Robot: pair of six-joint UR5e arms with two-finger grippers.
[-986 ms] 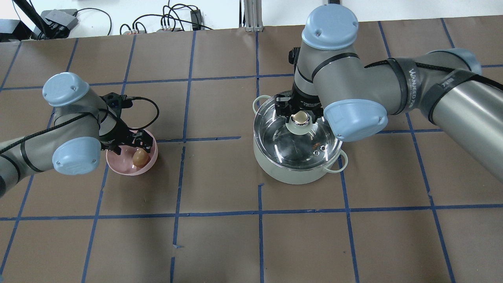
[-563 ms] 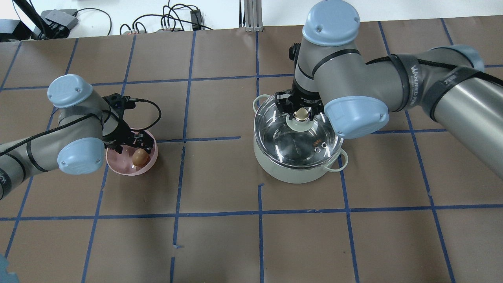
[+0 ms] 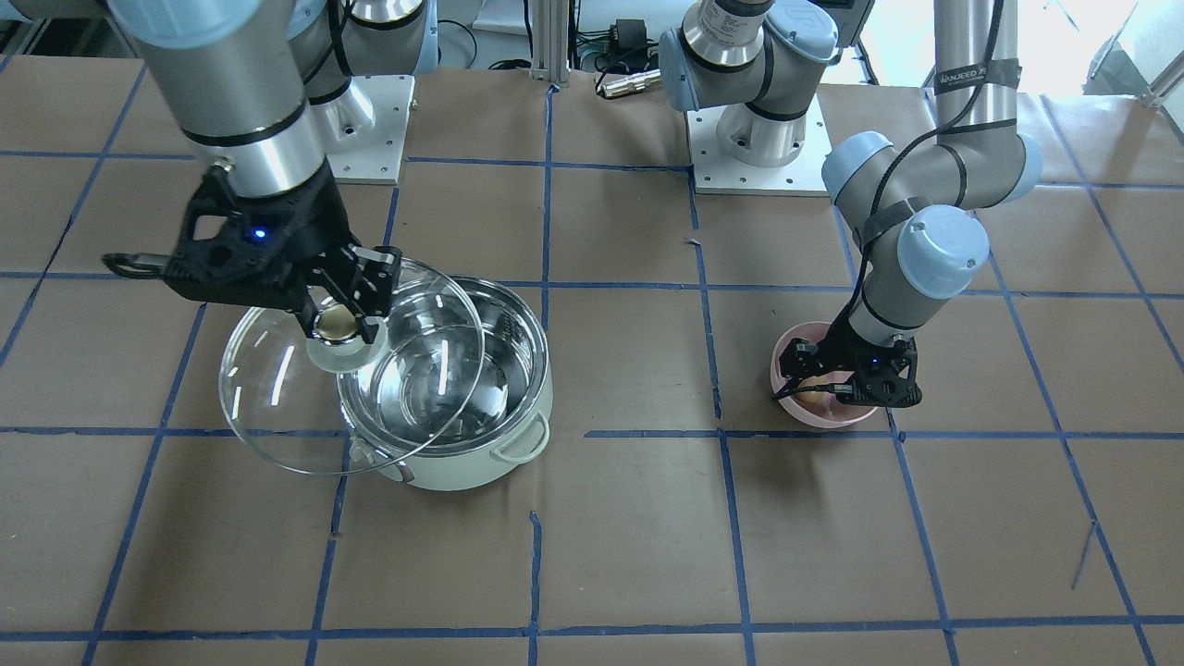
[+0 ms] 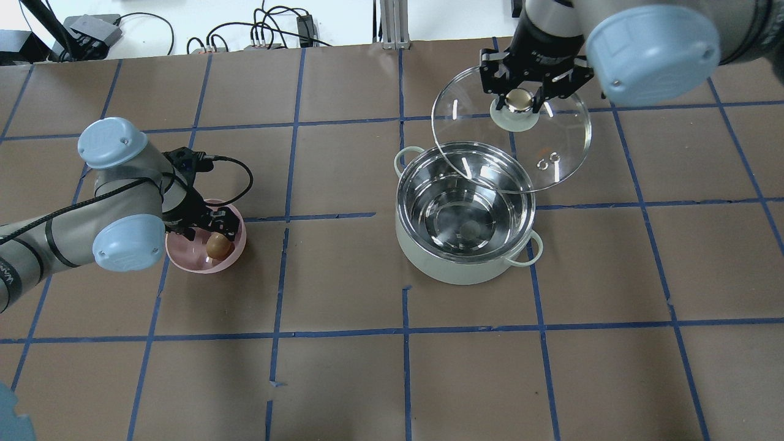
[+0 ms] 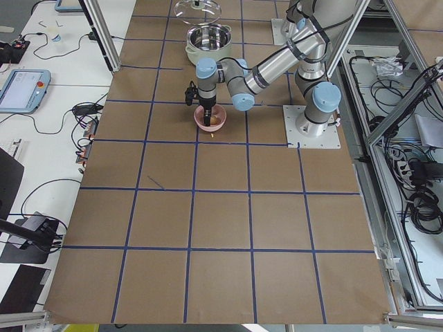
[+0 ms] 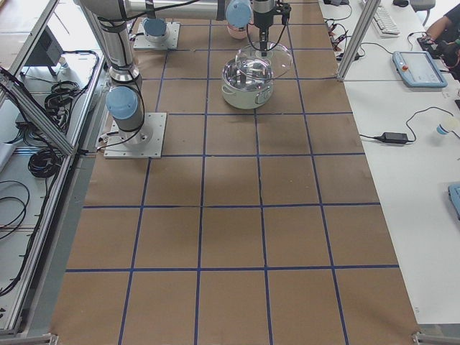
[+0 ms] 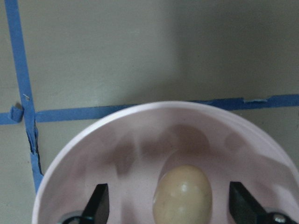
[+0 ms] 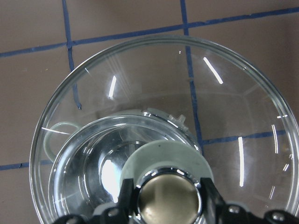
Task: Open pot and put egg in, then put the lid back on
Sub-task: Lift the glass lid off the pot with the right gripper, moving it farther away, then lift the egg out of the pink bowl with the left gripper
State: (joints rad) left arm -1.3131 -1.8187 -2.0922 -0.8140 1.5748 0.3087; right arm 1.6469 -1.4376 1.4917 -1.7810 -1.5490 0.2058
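Note:
The mint-green pot (image 4: pixel 454 271) stands open right of centre, its steel inside bare. My right gripper (image 4: pixel 520 100) is shut on the beige knob of the glass lid (image 4: pixel 554 144) and holds the lid in the air, beyond and to the right of the pot. The lid (image 3: pixel 268 407) overlaps the pot's rim in the front view, and the wrist view (image 8: pixel 233 93) shows the pot beneath it. The tan egg (image 4: pixel 215 245) lies in a pink bowl (image 4: pixel 187 260) at the left. My left gripper (image 7: pixel 170 207) is open, low in the bowl, one finger on each side of the egg (image 7: pixel 183 193).
Brown table with a blue tape grid. Cables and power bricks (image 4: pixel 263 30) lie along the far edge. The two arm bases (image 3: pixel 758 139) stand at the robot's side. Bare table lies between bowl and pot.
My right gripper has lifted the lid off the pot and carried it up and away toward the far right. The left gripper has stayed at the egg in the bowl.

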